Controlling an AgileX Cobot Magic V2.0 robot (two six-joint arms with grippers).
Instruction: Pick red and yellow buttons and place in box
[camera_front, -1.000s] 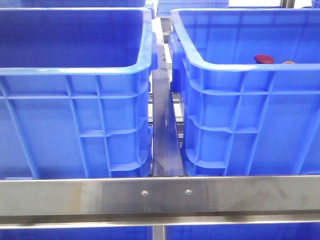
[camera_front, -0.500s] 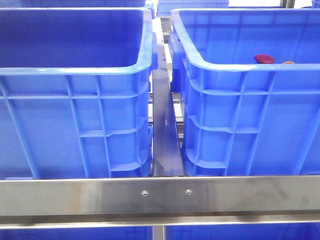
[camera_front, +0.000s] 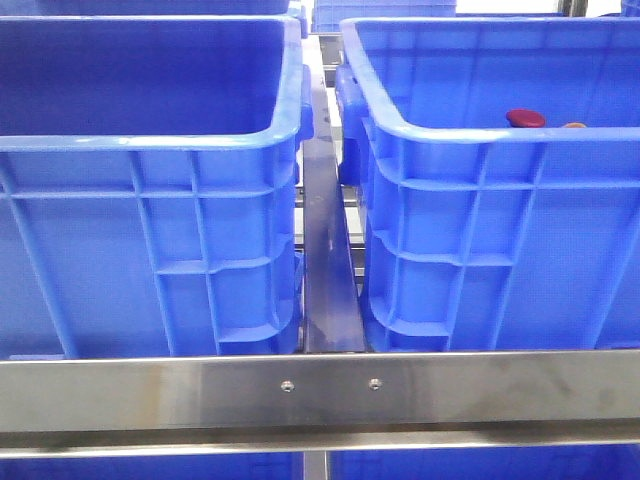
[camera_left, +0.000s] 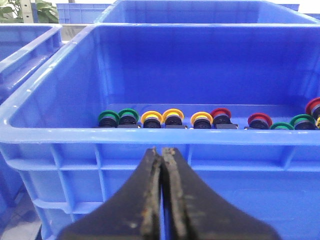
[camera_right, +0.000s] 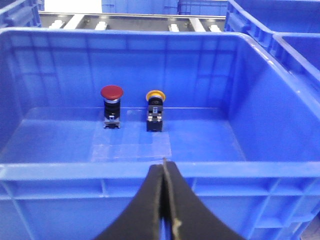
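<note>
Red button (camera_right: 111, 92) and yellow button (camera_right: 155, 95) stand in box (camera_right: 260, 85) (unlabelled); both jaws closed, empty.

Bright even overhead light, glare on steel rail (camera_front: 320, 390), imgs slightly soft

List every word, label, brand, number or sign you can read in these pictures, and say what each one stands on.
None: no readable text shows in any view.
The blue crates bear only moulded ribs.
The red button and yellow button have plain caps.
The row of buttons in the other crate shows no markings.
The metal rail carries two screws only.
</note>
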